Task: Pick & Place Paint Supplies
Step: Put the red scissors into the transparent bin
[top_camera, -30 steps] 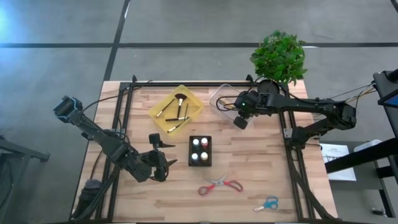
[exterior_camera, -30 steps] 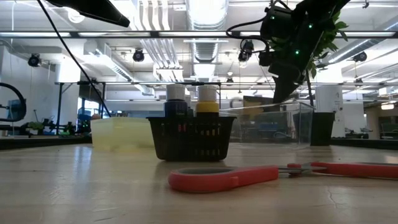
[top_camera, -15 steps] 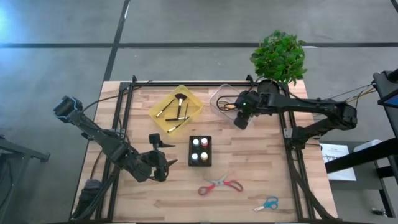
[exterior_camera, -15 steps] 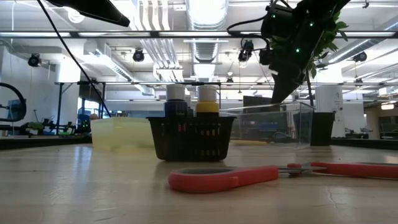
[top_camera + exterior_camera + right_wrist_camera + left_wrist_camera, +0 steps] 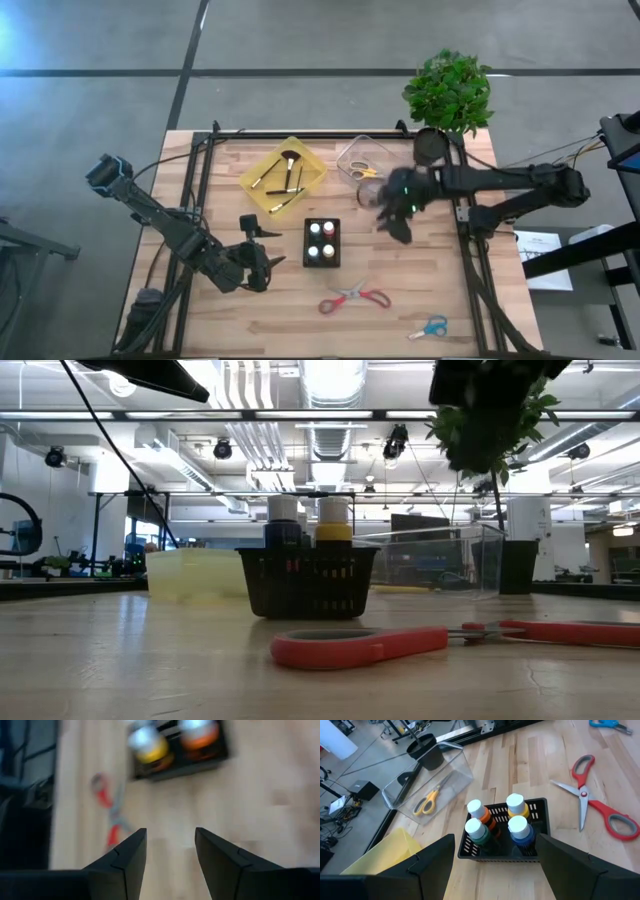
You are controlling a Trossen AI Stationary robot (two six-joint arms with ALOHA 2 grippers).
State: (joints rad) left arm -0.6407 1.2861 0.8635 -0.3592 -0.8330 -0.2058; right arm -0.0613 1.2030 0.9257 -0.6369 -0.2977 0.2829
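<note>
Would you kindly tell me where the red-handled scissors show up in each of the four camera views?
High view: the red-handled scissors lie low in the picture, below the black basket of paint bottles.
Low view: across the foreground, in front of the basket.
Left wrist view: at the right side, beside the basket.
Right wrist view: blurred, at the left, below the basket.
Shared landmark: the basket.
</note>
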